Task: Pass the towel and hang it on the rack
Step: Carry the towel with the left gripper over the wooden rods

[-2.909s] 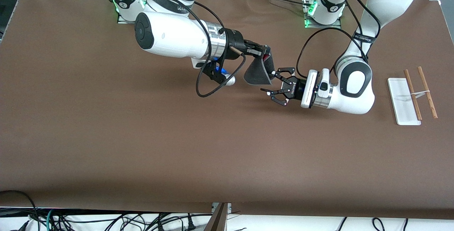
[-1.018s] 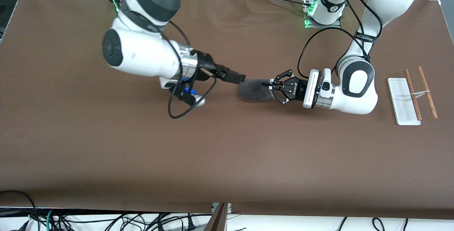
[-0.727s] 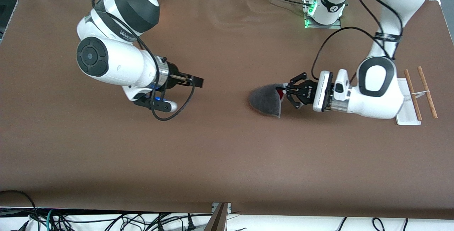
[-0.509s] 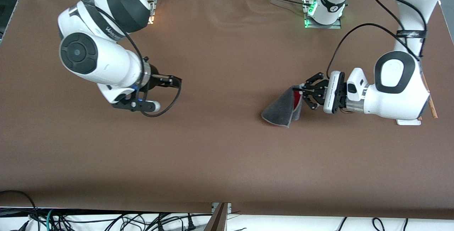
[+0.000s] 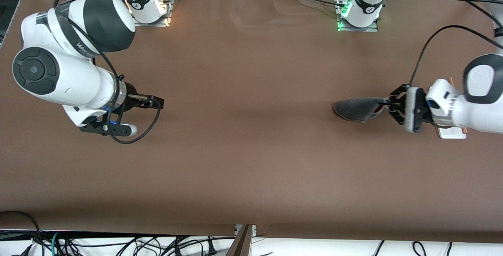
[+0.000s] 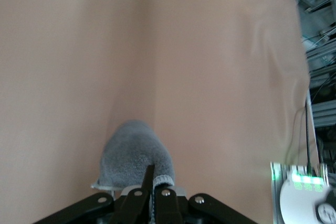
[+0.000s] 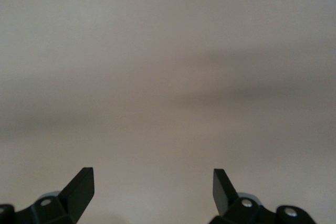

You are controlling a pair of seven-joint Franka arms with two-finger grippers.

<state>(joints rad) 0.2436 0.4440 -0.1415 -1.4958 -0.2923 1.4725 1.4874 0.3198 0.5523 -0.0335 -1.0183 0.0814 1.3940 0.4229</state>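
Carrying step, judged. The left gripper (image 5: pixel 387 102), clamped on the towel (image 5: pixel 357 108), holds it in the air just beside the rack (image 5: pixel 452 132), whose rods the arm largely hides. The right gripper (image 5: pixel 157 102), well away from the rack, waits with fingers spread and empty. Next: lift and drape the towel over the rods.

rack (image 5: pixel 452 132) mostly hidden under left arm, rods barely seen

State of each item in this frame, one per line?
Grey-and-pink soft cloth towel: folded, held off the table by one edge.
Left gripper: jaws shut on the towel.
Right gripper: jaws open, holding nothing.
White-based wooden-rod rack: mostly hidden by the left arm, no towel on it.
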